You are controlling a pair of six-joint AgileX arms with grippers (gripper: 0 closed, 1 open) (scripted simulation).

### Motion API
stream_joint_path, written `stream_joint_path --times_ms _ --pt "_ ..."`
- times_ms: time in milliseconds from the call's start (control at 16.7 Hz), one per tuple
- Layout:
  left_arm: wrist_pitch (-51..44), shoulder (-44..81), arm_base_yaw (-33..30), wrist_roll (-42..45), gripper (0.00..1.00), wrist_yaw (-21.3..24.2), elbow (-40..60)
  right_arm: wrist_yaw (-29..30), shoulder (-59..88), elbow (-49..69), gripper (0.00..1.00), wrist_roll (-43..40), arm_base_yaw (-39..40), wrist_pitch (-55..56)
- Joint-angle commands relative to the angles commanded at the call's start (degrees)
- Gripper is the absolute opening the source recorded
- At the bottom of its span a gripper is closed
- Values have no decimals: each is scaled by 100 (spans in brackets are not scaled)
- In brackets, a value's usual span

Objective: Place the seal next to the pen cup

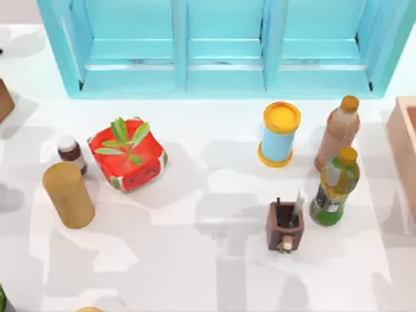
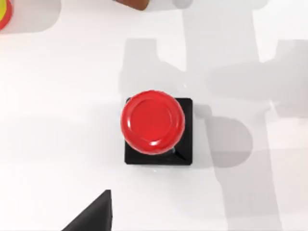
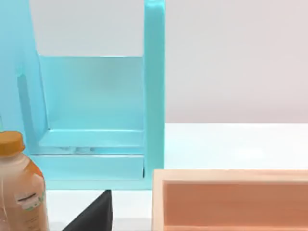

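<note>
Top view: the pen cup (image 1: 285, 225) stands upright on the white surface (image 1: 195, 260), right of centre, with dark and grey pens rising from it and a small tan ornament on its front. Just to its right stands a green bottle (image 1: 335, 188); behind that, a brown bottle (image 1: 338, 132). A blue canister (image 1: 279, 134) with a yellow lid stands farther back, apart from the cup. At the left side stand a tan cylinder (image 1: 68, 194), a small white-capped bottle (image 1: 70, 153) and a red planter (image 1: 127, 155) holding a green plant. A turquoise shelf unit (image 1: 221, 45) runs along the back edge, and a wooden box (image 1: 404, 149) sits at the right edge.

Left wrist view: the seal (image 2: 155, 127) stands upright on the surface directly below the camera, its red knob centred on the black square base, with nothing touching it. A dark wedge at the frame's lower edge is probably part of the left arm's fingers; whether they are spread or closed cannot be told.

Right wrist view: the shelf unit, the wooden box and the brown bottle lie ahead; a similar dark wedge appears, and the state of the right fingers likewise cannot be told.
</note>
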Motion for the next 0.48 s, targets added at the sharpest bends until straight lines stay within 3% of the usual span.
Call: stream_joint_path --times_ms 480 --pt "-2322 3309 416 438 100 -7 2937 0 0 0 100 0 0 0"
